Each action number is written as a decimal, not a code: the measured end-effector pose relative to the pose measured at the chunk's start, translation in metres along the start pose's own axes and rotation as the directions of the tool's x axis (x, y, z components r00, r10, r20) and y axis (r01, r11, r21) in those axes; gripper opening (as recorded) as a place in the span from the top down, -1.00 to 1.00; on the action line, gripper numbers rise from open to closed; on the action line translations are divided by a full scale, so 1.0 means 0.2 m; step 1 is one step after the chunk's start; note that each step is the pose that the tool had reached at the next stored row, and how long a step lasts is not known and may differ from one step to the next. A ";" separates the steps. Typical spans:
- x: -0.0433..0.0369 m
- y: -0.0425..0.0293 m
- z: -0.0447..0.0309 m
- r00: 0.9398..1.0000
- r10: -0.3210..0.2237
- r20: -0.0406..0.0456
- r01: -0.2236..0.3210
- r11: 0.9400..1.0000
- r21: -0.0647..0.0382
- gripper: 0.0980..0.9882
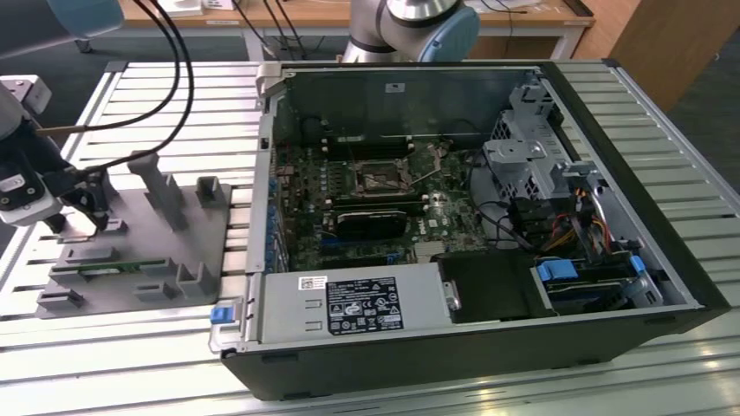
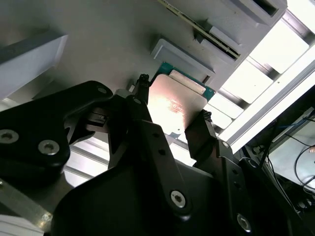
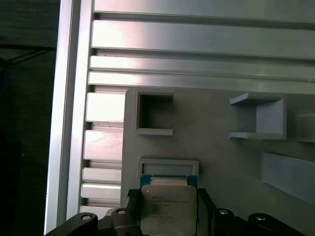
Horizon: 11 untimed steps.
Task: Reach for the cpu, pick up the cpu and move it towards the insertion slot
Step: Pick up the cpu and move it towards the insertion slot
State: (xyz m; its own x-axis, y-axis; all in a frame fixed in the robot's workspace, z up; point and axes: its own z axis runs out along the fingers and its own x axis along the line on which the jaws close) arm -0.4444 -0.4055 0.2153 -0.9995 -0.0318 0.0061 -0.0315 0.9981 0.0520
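Aluminium slats form the bench [image 1: 659,95] in the exterior view, and on it lies a large black computer case [image 1: 463,355], open so that its green motherboard [image 1: 303,234] is exposed. To the exterior view's left of the case sits a flat grey plastic fixture plate [image 1: 133,238] with upright blocks. The black claw [image 1: 90,212] hangs over the far-left part of that plate. Inside the case, the square insertion slot [image 1: 379,179], with a silvery frame and dark centre, lies well apart from the claw. In both wrist views we find the small square cpu [image 2: 177,103] [image 3: 168,209], shiny metal on top with a thin green rim. It sits low at the plate, just beside a raised grey block [image 3: 169,166]; we cannot tell whether it rests there. The claw's dark fingers [image 2: 199,132] press against its opposite edges, gripping it.
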 end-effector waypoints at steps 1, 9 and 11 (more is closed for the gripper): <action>0.000 0.000 -0.003 1.000 0.000 0.000 0.000 1.000 0.000 0.00; 0.000 0.001 -0.019 1.000 0.000 0.000 0.000 1.000 0.000 0.00; 0.000 0.001 -0.023 1.000 0.000 0.000 0.000 1.000 0.000 0.00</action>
State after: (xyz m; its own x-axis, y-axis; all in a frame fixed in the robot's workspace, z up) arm -0.4444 -0.4055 0.2198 -0.9995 -0.0318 0.0061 -0.0315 0.9982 0.0520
